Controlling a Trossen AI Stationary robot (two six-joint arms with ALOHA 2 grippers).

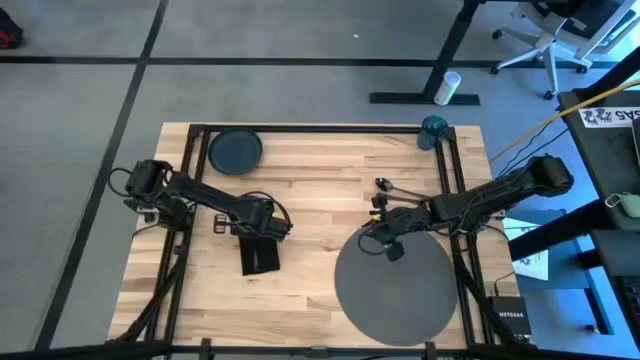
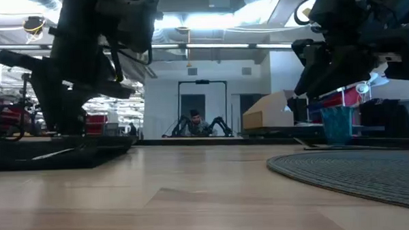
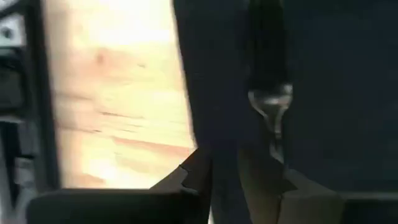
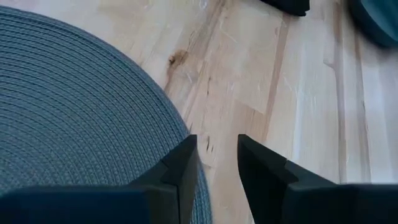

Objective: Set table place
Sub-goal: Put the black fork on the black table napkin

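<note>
On the table a black napkin lies flat at the left, with a piece of metal cutlery on it; I cannot tell which kind. My left gripper stands low over the napkin's far end, a narrow gap between its fingers. The round grey placemat lies at the near right. My right gripper hangs open above its far left rim, holding nothing. The dark plate sits at the far left, the teal cup at the far right, and more cutlery lies beyond the placemat. My left gripper points down at the napkin near its long edge. I cannot tell whether its fingertips touch the cloth. The cutlery lies beside the fingers, not between them.
Black metal rails run along the table's edges. Bare wood lies between the napkin and the placemat. A white bottle lies on the floor beyond the table, and a desk with gear stands to the right.
</note>
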